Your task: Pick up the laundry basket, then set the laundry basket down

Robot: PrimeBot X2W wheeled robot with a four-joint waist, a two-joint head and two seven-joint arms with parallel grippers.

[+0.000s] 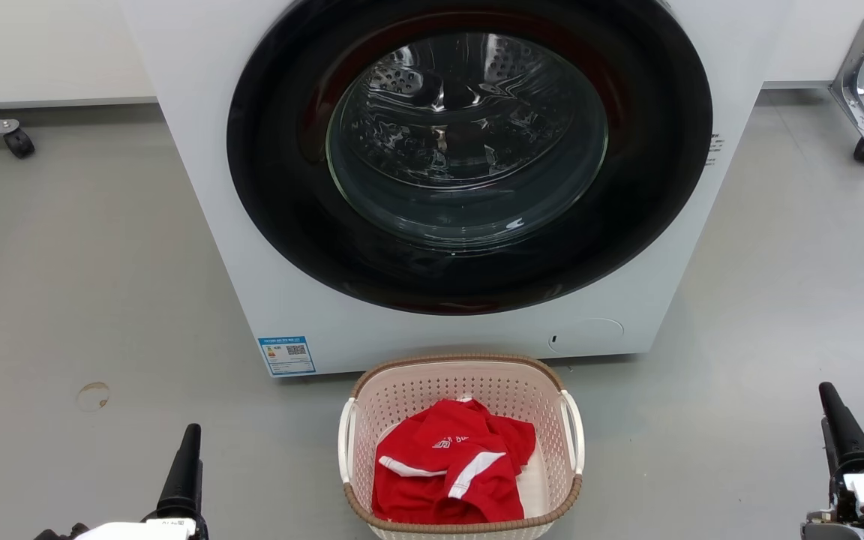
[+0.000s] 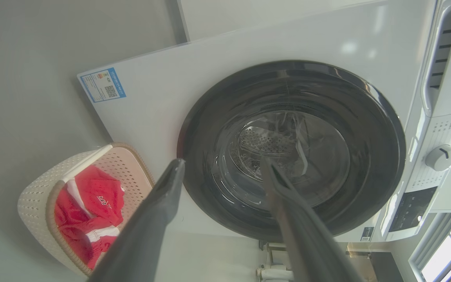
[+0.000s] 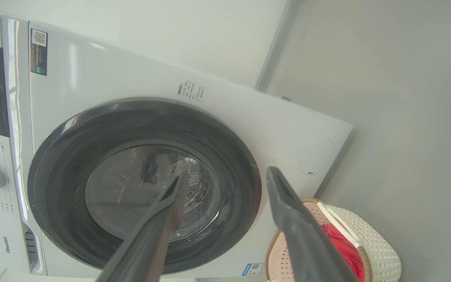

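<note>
Cream perforated plastic laundry basket (image 1: 417, 390) with brown woven-look rim (image 1: 462, 359), red white-striped garment (image 1: 439, 465) inside; white front-loading washer (image 1: 304, 315) behind, black door ring (image 1: 649, 150); grey floor (image 1: 64, 300)

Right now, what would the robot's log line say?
cream perforated plastic laundry basket: on grey floor, untouched | left tool: open, empty | right tool: open, empty

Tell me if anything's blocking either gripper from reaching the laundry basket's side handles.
Nothing visible does. Just floor lies between the open left gripper, the open right gripper and the laundry basket; the washer stands behind it, off both paths.
</note>
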